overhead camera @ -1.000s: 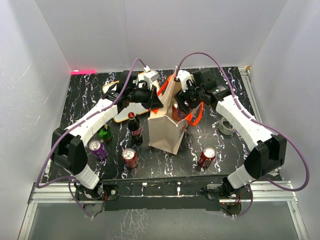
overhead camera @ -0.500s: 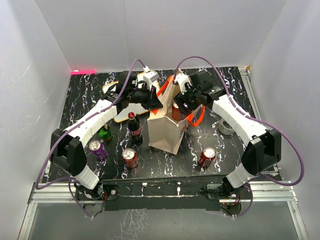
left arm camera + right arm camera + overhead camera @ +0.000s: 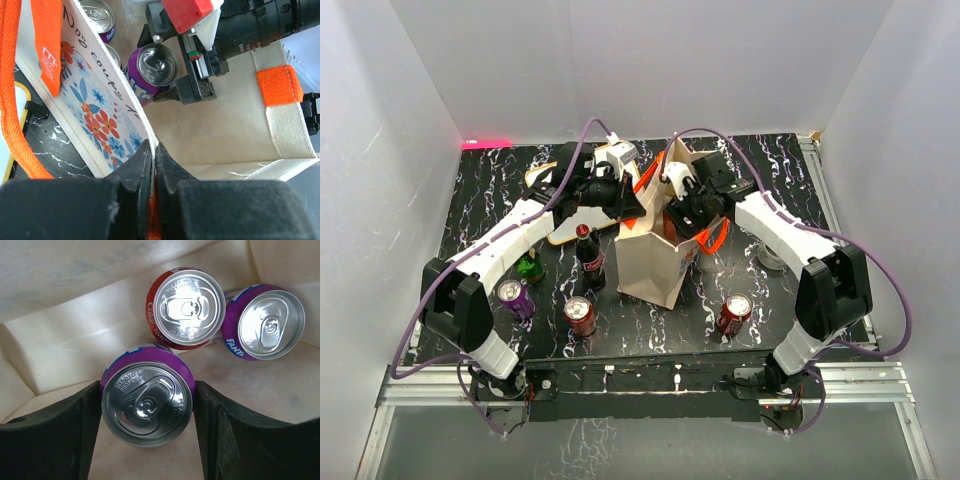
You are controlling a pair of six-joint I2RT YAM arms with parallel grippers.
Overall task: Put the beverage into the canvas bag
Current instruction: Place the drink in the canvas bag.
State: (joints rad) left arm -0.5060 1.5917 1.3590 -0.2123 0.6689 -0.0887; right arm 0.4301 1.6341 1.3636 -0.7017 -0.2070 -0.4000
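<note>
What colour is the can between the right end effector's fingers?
The can is purple with a silver top; see the right wrist view.

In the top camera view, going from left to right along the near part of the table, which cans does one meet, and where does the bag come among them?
purple can → red can → canvas bag → second red can
</note>
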